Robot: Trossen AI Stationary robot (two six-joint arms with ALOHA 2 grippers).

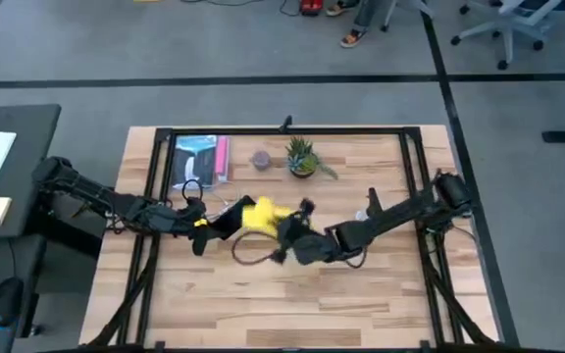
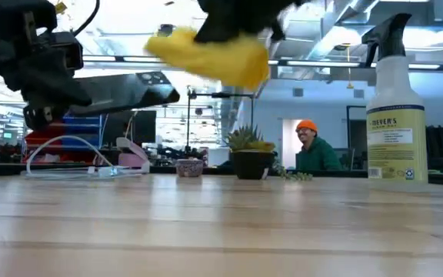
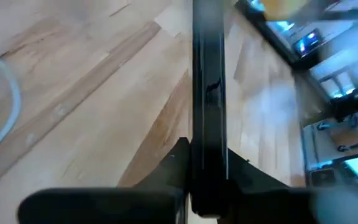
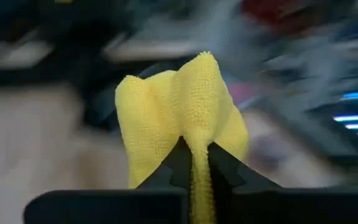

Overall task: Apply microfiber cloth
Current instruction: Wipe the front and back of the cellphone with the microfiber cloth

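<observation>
Above the table, right jaws pinch the microfiber cloth (image 4: 179, 112).

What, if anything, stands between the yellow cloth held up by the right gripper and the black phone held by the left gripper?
Nothing visible does. The right gripper pinches the microfiber cloth in the air; the left gripper holds the black smartphone edge-on just beside it, well above the table. The gap between them looks clear.
</observation>
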